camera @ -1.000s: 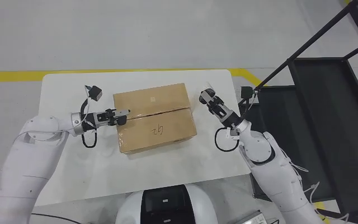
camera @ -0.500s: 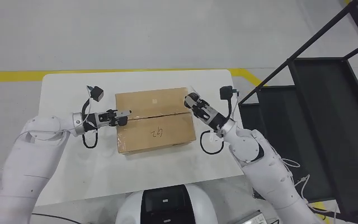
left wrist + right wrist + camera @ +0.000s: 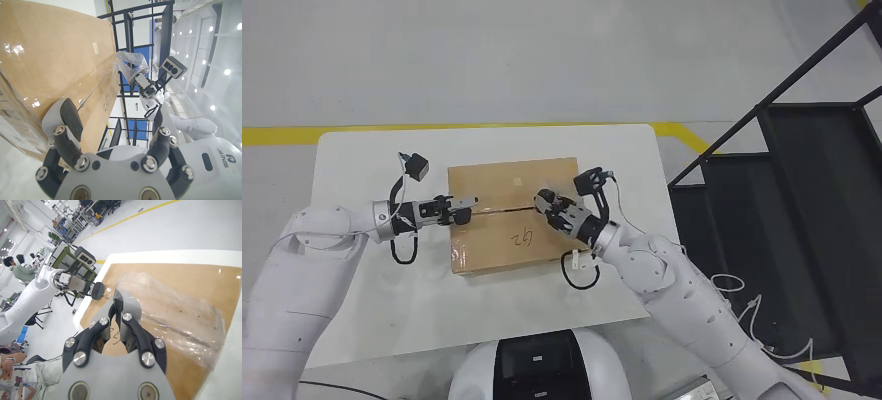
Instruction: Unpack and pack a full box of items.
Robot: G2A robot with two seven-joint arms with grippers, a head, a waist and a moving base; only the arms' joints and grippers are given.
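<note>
One cardboard box (image 3: 512, 215), flaps closed and a handwritten mark on its top, sits at the middle of the white counter (image 3: 362, 160). A strip of clear tape (image 3: 170, 313) lifts off the top's centre seam. One end is stuck near the box's right edge and the other is crumpled in the right pincer (image 3: 545, 203), whose fingers are clamped together on it above the middle of the top. At the box's left end, the left pincer (image 3: 464, 205) is level with the seam, fingers apart. One dark pad (image 3: 71, 115) lies over the top's edge, while the other stands clear of the cardboard. Black metal racking (image 3: 802, 200) stands beside the counter on the right.
</note>
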